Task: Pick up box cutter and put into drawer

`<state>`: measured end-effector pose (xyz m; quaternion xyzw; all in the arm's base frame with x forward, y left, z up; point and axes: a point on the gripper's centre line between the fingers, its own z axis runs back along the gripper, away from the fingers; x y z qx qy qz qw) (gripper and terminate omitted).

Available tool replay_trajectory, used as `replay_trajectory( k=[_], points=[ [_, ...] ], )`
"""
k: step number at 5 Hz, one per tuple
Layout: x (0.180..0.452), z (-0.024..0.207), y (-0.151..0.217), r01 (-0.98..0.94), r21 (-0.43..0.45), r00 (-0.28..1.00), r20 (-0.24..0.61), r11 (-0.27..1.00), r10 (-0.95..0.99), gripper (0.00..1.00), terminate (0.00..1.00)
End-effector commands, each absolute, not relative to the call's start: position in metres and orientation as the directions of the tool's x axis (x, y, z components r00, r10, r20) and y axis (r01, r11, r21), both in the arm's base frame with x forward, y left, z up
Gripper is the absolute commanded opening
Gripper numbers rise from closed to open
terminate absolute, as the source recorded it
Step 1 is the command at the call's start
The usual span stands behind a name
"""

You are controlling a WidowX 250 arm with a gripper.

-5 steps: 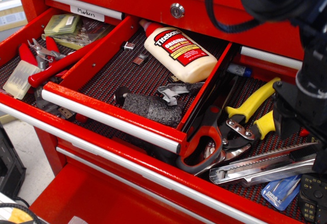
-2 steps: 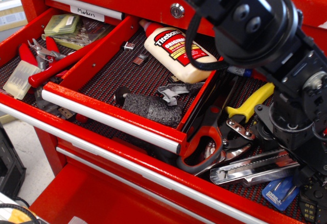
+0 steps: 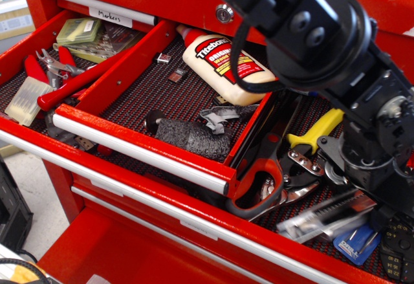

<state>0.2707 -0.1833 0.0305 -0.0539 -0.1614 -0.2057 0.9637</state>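
The box cutter point(image 3: 320, 217), a slim silver knife, lies tilted in the full-width lower drawer at the right, its right end raised under the black arm. My gripper point(image 3: 375, 206) is at that right end and appears shut on it; the arm body hides the fingertips. The narrow red drawer point(image 3: 132, 149), with a silver pull bar and dark mesh liner, stands open at the centre, left of the cutter.
In the narrow drawer lie a wood glue bottle point(image 3: 223, 67), a black roller point(image 3: 191, 138) and small scraps. Red-and-black snips point(image 3: 259, 184) and yellow pliers point(image 3: 317, 135) lie beside the cutter, with a blue packet point(image 3: 356, 244) below it. The "Markers" drawer point(image 3: 110, 17) is at the left.
The arm swung in over the right side and came down onto the box cutter. The cutter has shifted right and tilted, its right end lifted off the liner.
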Motion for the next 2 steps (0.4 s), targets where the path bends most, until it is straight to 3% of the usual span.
replay_trajectory(
  k=[1, 2],
  points=[
    [0.257, 0.063, -0.203, 0.427, 0.035, 0.873, 0.247, 0.904, -0.422, 0.0, 0.0],
    [0.263, 0.084, -0.202, 0.488, 0.256, 0.836, 0.136, 0.834, -0.531, 0.0, 0.0]
  ],
)
